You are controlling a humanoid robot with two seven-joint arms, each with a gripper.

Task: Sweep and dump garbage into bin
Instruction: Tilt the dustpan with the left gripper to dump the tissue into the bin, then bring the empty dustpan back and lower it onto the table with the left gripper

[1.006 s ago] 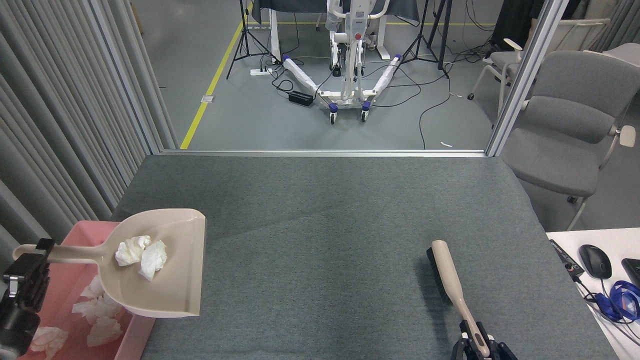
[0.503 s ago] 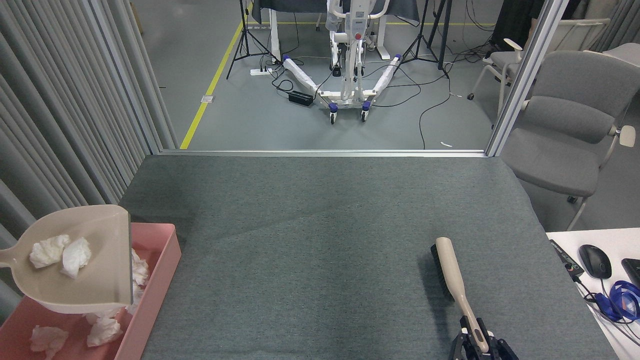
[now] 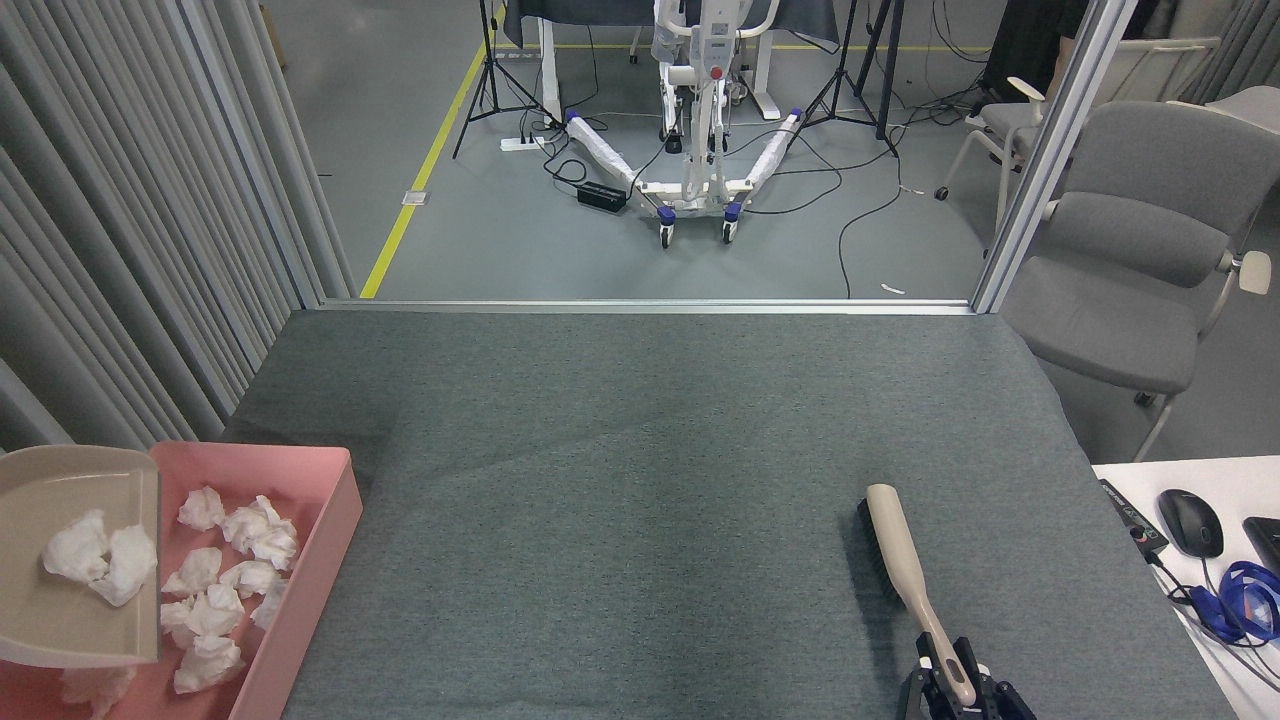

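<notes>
Grey mat [image 3: 650, 480] filling mid-frame. Pink bin [image 3: 330, 520] sitting lower left, tissue wads [image 3: 225, 585] lying inside. Dustpan [image 3: 80, 560] hovering over bin's left side, carrying two wads [image 3: 100, 555]. Right gripper [image 3: 955, 690] at bottom edge, clamping brush [image 3: 900, 560] handle. Left gripper out of frame.

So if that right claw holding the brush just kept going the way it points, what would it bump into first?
Probably nothing on the table. The right gripper points up along the brush over bare grey cloth; that path looks free to the far edge, though depth is hard to judge.
</notes>
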